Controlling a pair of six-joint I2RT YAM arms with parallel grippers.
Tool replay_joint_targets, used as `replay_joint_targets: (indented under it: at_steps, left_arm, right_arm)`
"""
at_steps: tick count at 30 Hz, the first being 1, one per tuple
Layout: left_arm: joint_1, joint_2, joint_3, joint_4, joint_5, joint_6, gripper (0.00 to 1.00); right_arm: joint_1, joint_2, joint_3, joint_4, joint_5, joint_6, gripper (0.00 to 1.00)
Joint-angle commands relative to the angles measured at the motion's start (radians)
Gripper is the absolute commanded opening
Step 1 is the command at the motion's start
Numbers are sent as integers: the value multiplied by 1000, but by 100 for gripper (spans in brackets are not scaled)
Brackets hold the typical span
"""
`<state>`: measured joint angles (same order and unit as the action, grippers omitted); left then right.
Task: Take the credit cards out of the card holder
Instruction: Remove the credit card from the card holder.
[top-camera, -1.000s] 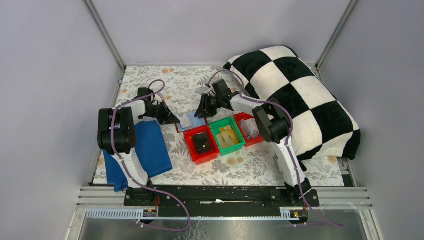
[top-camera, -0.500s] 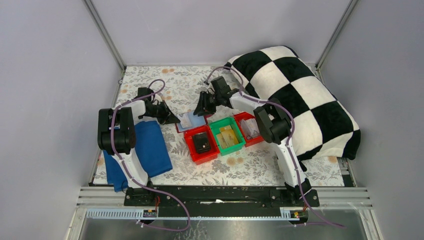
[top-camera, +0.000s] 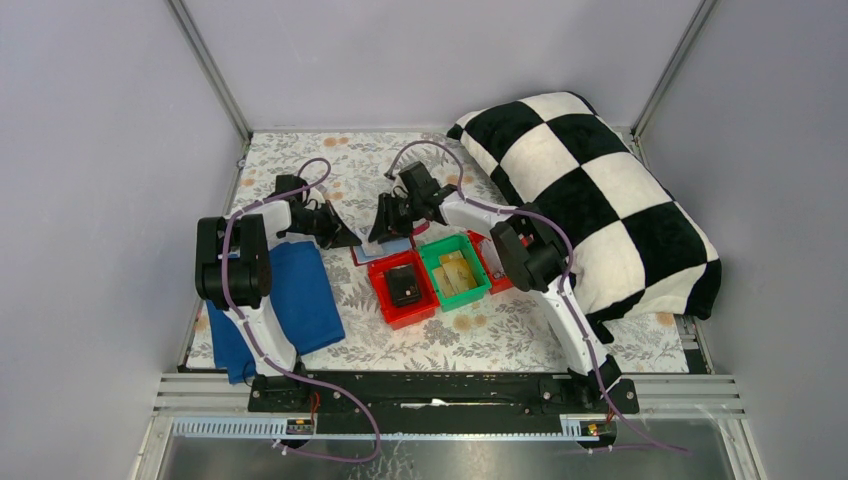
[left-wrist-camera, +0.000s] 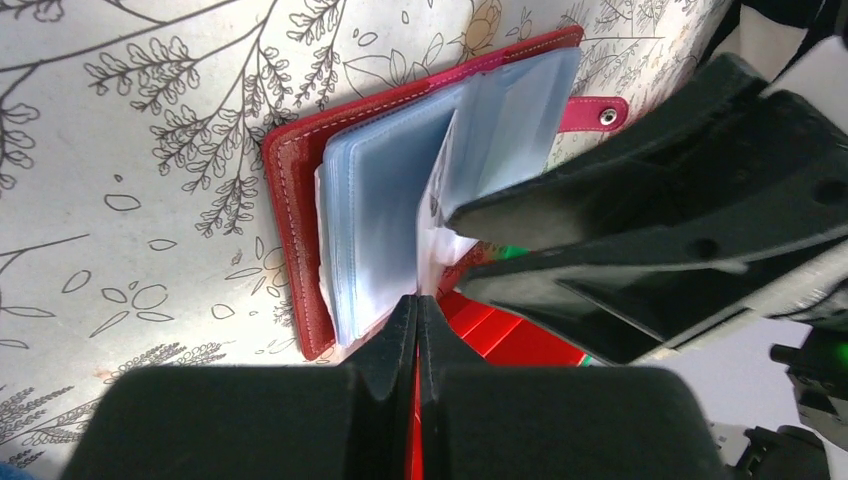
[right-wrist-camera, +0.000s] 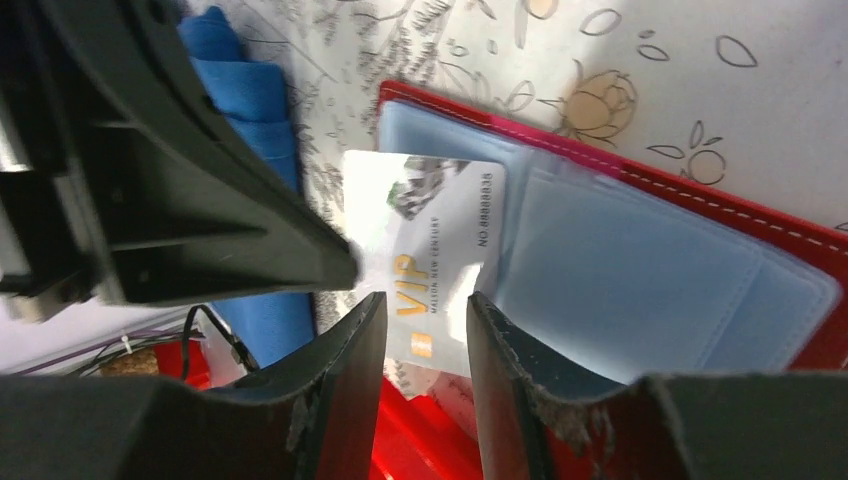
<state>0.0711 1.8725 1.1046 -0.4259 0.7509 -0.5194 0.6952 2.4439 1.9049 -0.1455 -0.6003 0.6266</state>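
Observation:
The dark red card holder (top-camera: 372, 252) lies open on the flowered table, its pale blue sleeves (left-wrist-camera: 380, 200) fanned up. My left gripper (left-wrist-camera: 417, 300) is shut, its tips pinching the edge of a white credit card marked VIP. The card (right-wrist-camera: 440, 230) is out of its sleeve. My right gripper (right-wrist-camera: 425, 300) is open just above the card, one finger on each side of it and not touching it. From overhead the right gripper (top-camera: 385, 232) hangs over the holder (right-wrist-camera: 800, 240), opposite the left gripper (top-camera: 350, 240). Any other cards are hidden in the sleeves.
Just in front of the holder stands a red bin (top-camera: 388, 300) holding a small black box (top-camera: 403, 286). Beside it are a green bin (top-camera: 478, 268) with yellow-tan items and another red bin (top-camera: 484, 250). A blue cloth (top-camera: 300, 295) lies left; a checkered pillow (top-camera: 600, 190) fills the right.
My right arm has swung left from beside the green bin to over the card holder, and its jaws have widened a little. The left arm has not moved.

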Motion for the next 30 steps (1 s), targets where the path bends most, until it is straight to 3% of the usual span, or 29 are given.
replay_joint_targets:
  at_steps: [1,4,10,19,23,27,30]
  left_arm:
    - [5,-22,39,7,34,29,0]
    - [4,-24,37,7,32,31,0]
    - [4,-6,27,39,49,12,17]
    - [-10,14,17,74,46,-16,21]
    - [-16,36,18,88,35,-29,18]
    - [-21,27,13,92,15,-37,2]
    - [-21,2,21,84,0,-42,0]
  right_arm:
    - [2,41,39,-23,22,4,43]
    - [1,44,35,-27,23,4,43]
    - [1,35,8,5,10,21,43]
    - [1,40,-5,38,-19,45,42]
    - [1,34,-20,56,-23,54,42]
    - [1,22,-36,75,-28,64,42]
    - [0,-1,-39,77,-39,62,42]
